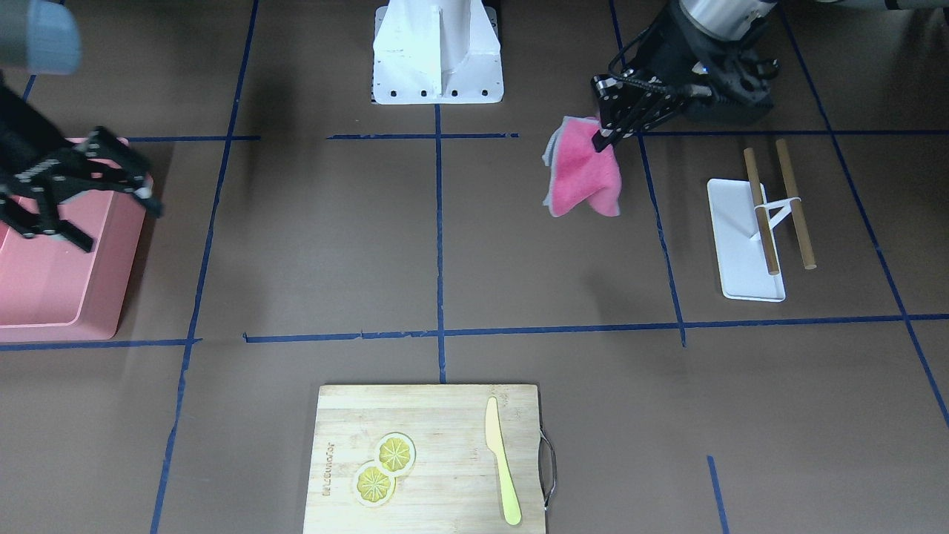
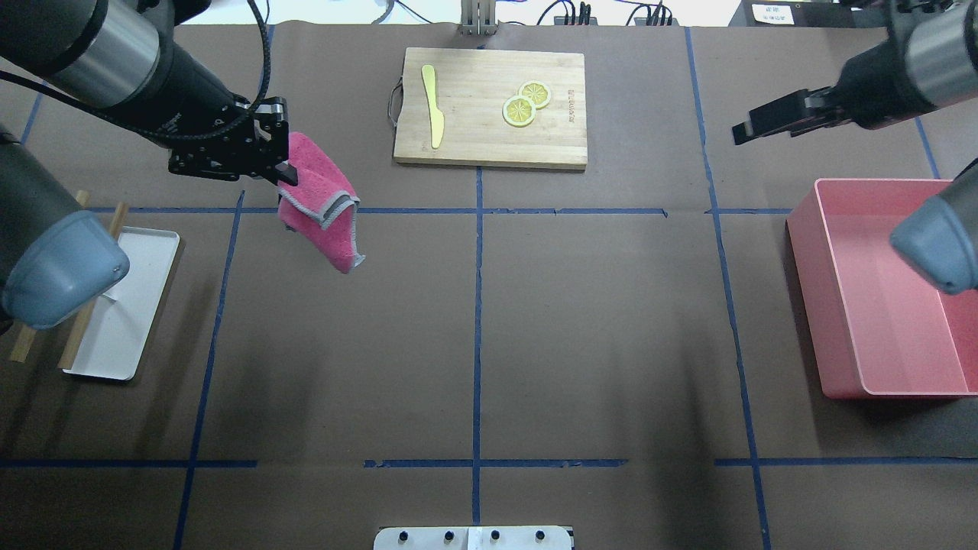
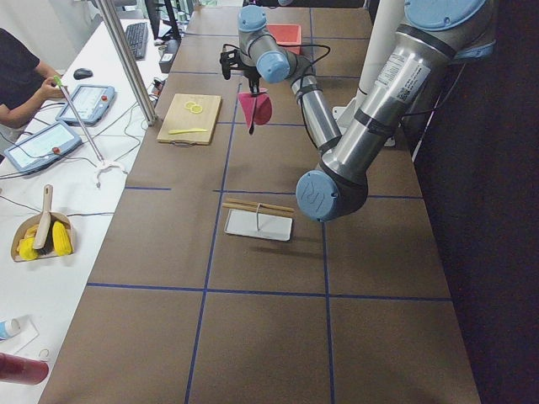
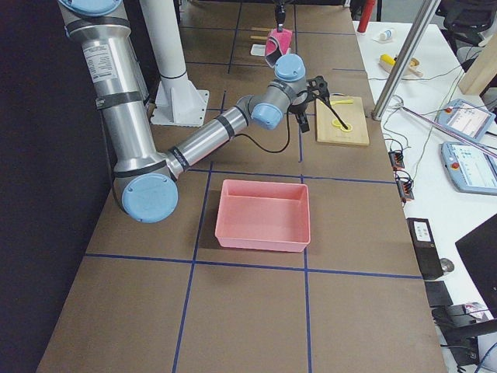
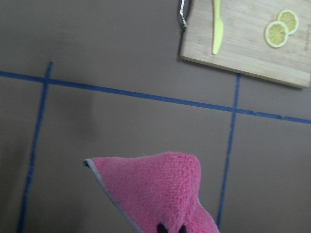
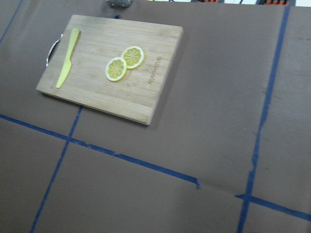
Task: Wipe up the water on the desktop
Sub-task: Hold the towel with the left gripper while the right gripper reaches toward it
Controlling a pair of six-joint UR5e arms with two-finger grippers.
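Left claw (image 2: 287,173) is clamped on one corner of the pink cloth (image 2: 325,206), which dangles clear of the desktop (image 2: 596,321) in the overhead view's upper left. It's a thin pinch, so dragging could tug it loose, and I can't spot any puddle to aim for. Right claw (image 1: 118,222) hangs spread near the pink bin (image 2: 894,328), which looks empty; the white tray (image 2: 134,305) carries two wooden sticks (image 1: 795,200).

Both arms (image 3: 383,93) are plain silver tubes with matte grey-blue joint caps (image 2: 65,267), the left gripper (image 1: 599,139) is black linkage dotted with tiny silver screws, a thin black cable (image 2: 268,53) trails off it, and the white pedestal base (image 1: 437,52) has black bolts (image 1: 424,93).
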